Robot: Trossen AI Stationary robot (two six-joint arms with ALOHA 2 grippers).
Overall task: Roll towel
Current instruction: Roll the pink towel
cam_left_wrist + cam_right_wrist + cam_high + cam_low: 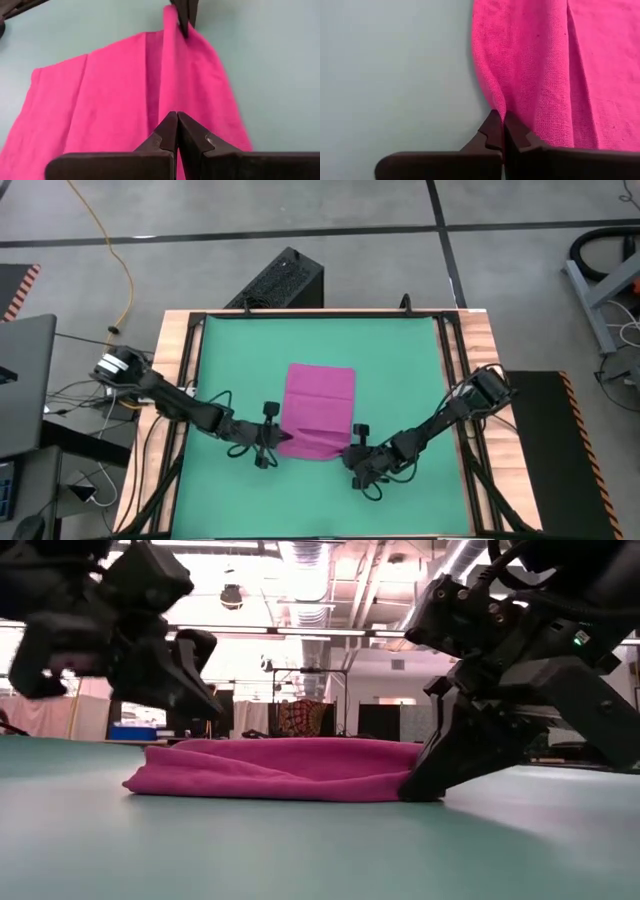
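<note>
Fingers of the left gripper were pressed together at the near left corner of the towel. In the left wrist view they met tip to tip over the pink cloth, and whether fabric was caught between them could not be told. In the low view this gripper hung a little above the cloth's left end, and its upper body was cut off by the picture's edge.

The towel lay in the middle of the green mat on the counter. Its long axis ran from the near side to the far side of the mat. The far end lay flat and straight, while the near end was folded over and looked wider and uneven. From the low camera the towel showed only as a low, flat heap, so its far part was hidden behind the near fold.

On the right, the right gripper stood at the near right corner, its fingers closed on the towel's edge, which rose in a small ridge into them. In the low view its tip touched the mat at the cloth's right end.
</note>
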